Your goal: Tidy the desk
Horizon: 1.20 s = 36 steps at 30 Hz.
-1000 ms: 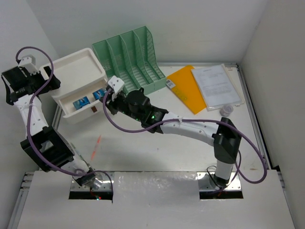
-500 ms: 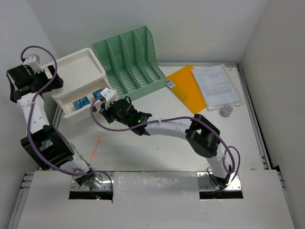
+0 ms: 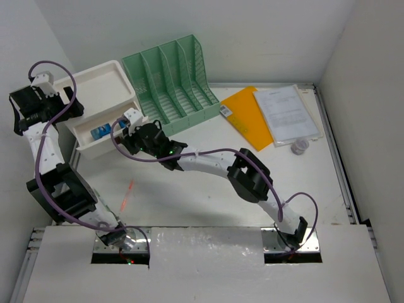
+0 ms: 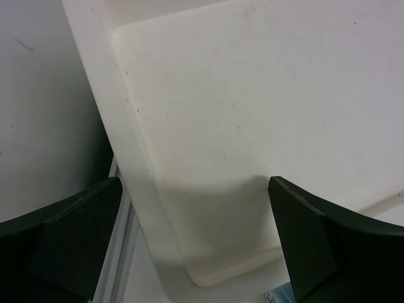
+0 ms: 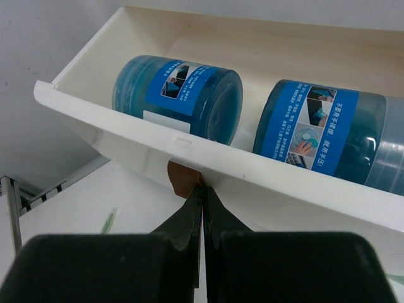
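The desk (image 3: 208,196) is a white tabletop with metal rails. At its back left stands a white drawer box (image 3: 101,88) with its drawer (image 5: 265,189) partly out. Two blue-labelled canisters (image 5: 180,95) (image 5: 322,129) lie in the drawer. My right gripper (image 5: 202,189) is shut, with its tips pressed against the drawer front beside a brown pull tab (image 5: 182,178); from above, the right gripper (image 3: 126,134) is at the box's front. My left gripper (image 4: 194,208) hangs open over the box's empty top tray (image 4: 252,95), holding nothing.
A green file rack (image 3: 173,79) stands right of the box. An orange folder (image 3: 246,117), a stack of papers (image 3: 285,113) and a small clear container (image 3: 300,147) lie at the back right. A red pen (image 3: 127,192) lies near the left arm's base.
My right arm has reached further left with its shut gripper against the drawer front, and the drawer has slid further into the box. The left arm has barely shifted.
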Available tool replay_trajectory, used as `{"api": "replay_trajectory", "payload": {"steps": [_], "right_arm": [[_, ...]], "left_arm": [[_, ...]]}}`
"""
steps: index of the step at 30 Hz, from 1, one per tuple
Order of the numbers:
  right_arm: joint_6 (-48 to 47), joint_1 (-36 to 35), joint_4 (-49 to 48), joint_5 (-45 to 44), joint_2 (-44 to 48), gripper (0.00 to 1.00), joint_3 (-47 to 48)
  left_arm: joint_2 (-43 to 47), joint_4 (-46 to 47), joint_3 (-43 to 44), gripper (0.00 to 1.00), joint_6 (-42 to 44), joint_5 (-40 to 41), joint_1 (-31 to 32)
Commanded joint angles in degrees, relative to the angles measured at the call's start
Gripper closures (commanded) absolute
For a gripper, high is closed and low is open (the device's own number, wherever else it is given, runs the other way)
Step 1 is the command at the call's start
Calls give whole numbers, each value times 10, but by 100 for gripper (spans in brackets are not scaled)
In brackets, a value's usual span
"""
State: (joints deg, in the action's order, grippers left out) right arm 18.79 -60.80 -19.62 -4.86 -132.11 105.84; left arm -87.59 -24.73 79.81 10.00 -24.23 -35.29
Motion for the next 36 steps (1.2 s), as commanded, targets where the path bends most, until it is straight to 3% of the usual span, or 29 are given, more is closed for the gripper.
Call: {"api": "replay_trajectory", "payload": {"steps": [1,6,11,14,19,24,27,30,36], "right_arm": [[-11,13,-53,-7,-13,100,50],[-18,16,-64,-18,11,100,9],[-28,16,-89,-21,49,100,-53],[-27,16,-94,-19,55,100,-63],[-24,16,-93,-16,56,100,-69],[-20,16,-93,-15,60,100,-73],[-16,16,-102,-16,65,100,-86],[-12,16,-104,-16,65,100,-89],[-2,15,-116,-17,55,100,-79]], "left_arm": [[-12,10,7,1,9,-8,3],[-14,18,17,4,-2,-10,-4],[-1,65,55,28,-38,52,3],[-28,50,81,28,-39,77,9],[-56,66,53,27,-42,104,25],[-73,65,47,40,-37,117,32],[-81,58,39,52,-33,116,32],[-65,61,20,77,-34,110,32],[-38,31,-7,98,-33,68,32]]}}
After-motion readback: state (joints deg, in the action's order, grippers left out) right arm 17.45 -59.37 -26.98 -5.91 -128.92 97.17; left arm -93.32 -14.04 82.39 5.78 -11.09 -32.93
